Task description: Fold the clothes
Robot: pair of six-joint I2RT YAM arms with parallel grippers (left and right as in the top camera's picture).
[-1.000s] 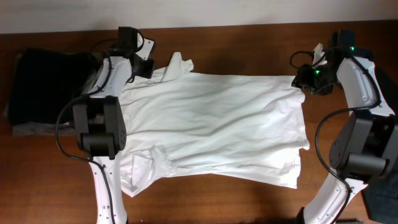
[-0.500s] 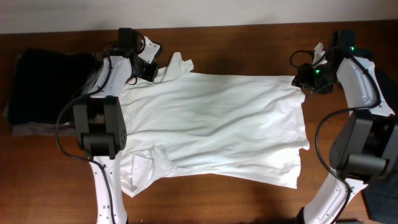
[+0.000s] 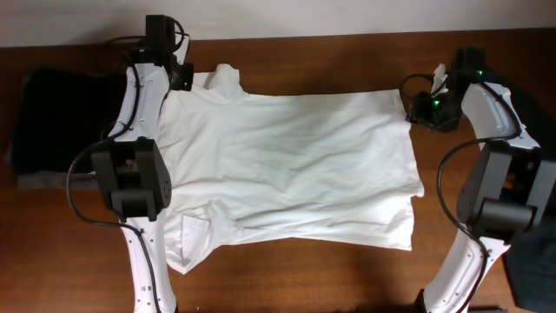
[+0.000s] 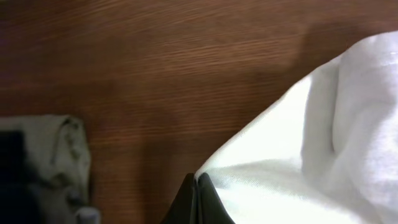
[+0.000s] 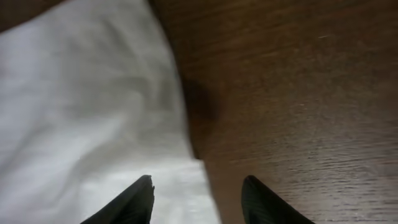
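Observation:
The white T-shirt [image 3: 295, 165] lies spread flat on the wooden table, its bottom hem to the right. One sleeve bunches at the far left [image 3: 224, 80] and the other is crumpled at the near left [image 3: 195, 235]. No logo or lettering shows. My left gripper [image 3: 180, 75] is at the shirt's far left corner, shut on its edge; the left wrist view shows the fingertips [image 4: 196, 182] pinched together on the white cloth [image 4: 292, 155]. My right gripper [image 3: 415, 108] hovers open at the far right corner; the right wrist view shows its fingers [image 5: 198, 186] straddling the shirt's corner [image 5: 93, 112].
Folded black and grey garments [image 3: 52, 122] are stacked at the table's left, close to the left arm; the grey one shows in the left wrist view [image 4: 43, 162]. A dark cloth [image 3: 534, 278] lies at the near right. The table's back edge [image 3: 304, 36] runs just behind both grippers.
My left gripper moved back and to the left, pulling the shirt's far left corner with it. The whole shirt shifted left. My right gripper shifted slightly left.

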